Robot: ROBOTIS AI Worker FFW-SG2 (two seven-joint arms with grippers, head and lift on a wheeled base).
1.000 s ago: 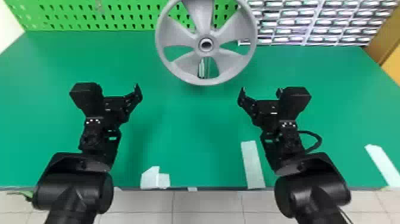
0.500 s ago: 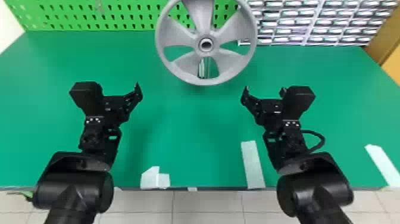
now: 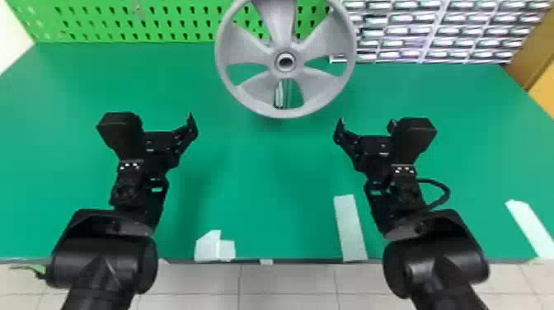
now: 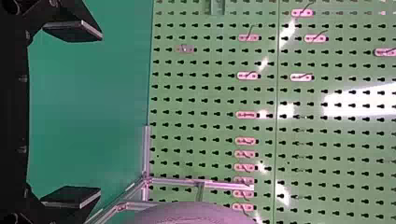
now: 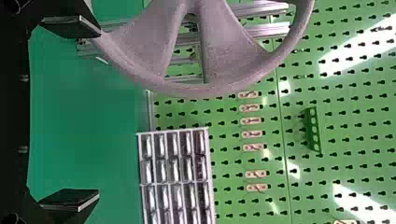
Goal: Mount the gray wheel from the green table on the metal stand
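Observation:
The gray wheel (image 3: 348, 62) stands upright at the table's back middle, hub toward me, in front of the mostly hidden metal stand (image 3: 280, 95). Whether its hub sits on the stand's shaft I cannot tell. Left of and nearer than the wheel, my left gripper (image 3: 165, 134) is open and holds nothing. My right gripper (image 3: 366, 127), also open, is right of the wheel and apart from it. The left gripper (image 4: 100, 113) faces the pegboard, with the stand (image 4: 145, 179) and wheel (image 4: 196, 214) beyond. Past the right gripper (image 5: 99, 113) are the wheel (image 5: 219, 51) and stand rails (image 5: 266, 30).
The green table (image 3: 264, 177) has pale tape strips (image 3: 350, 226) near its front edge. Behind it rise a green pegboard (image 3: 123, 20) and, at back right, a rack of small drawers (image 3: 428, 31). Hooks (image 4: 246, 115) project from the pegboard.
My right arm has shifted slightly to the right, away from the wheel. The left arm and the wheel look unmoved.

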